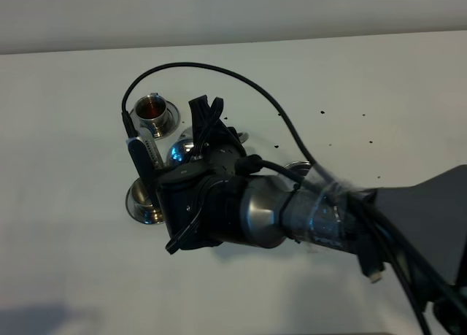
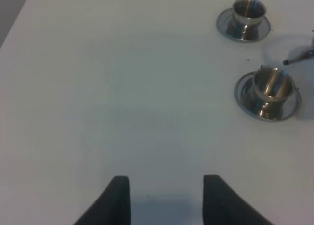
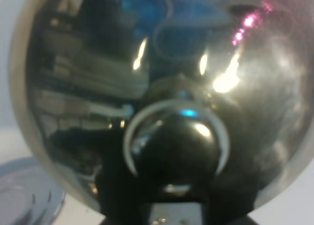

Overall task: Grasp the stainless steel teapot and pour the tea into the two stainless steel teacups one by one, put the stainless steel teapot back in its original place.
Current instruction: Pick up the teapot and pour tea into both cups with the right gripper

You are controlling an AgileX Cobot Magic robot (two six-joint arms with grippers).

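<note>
Closest to the lens is the shiny rounded stainless steel teapot (image 3: 162,87), so near the right wrist camera that its mirrored belly and domed lid knob fill almost the whole view. That only makes sense if the right arm has it in hand: the right gripper (image 1: 208,131) has its jaws clamped tight, apparently on the pot's loop handle, though the handle itself is hidden behind the arm from the high camera.

From up high, the pot shows as a bright bulge peeking out beside the black wrist, sitting between the two small steel cups. The far small cylindrical steel teacup (image 1: 153,109) on its round saucer already has reddish-brown liquid in it. The near steel teacup (image 1: 144,200) on its saucer is half covered by the arm, so whether it's filled can't be told. The pot being held out over that side looks like the second pour, but the spout isn't visible.

The left gripper (image 2: 167,198) hangs above bare white tabletop (image 2: 98,87) with jaws apart, holding nothing, well clear of the cups. Probably just parked out of the way.
</note>
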